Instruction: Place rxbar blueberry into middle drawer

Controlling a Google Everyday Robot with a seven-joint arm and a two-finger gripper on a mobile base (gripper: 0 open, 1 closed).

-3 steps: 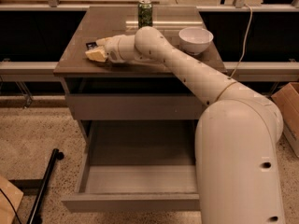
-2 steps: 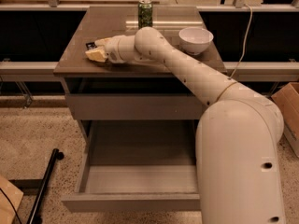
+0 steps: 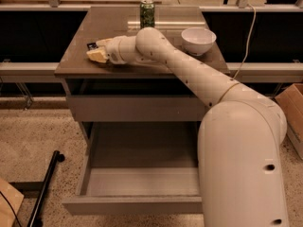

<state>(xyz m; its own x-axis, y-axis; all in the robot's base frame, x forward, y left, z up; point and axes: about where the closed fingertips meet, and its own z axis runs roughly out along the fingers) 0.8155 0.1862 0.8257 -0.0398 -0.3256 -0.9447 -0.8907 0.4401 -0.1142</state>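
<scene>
No change — the gripper (image 3: pixel 97 51) stays at the rxbar blueberry (image 3: pixel 91 45) on the tabletop (image 3: pixel 78 64), left side; its grip cannot be told.

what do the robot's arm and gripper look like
The arm is smooth cream-white, built of fat rounded tubes widening to a bulky shoulder, with small dark dots along its shell. No cables show. The pale yellowish gripper is over the left side of the brown tabletop.

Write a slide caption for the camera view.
Gripper at the rxbar blueberry on the cabinet top, middle drawer open below, green can and white bowl nearby.
</scene>
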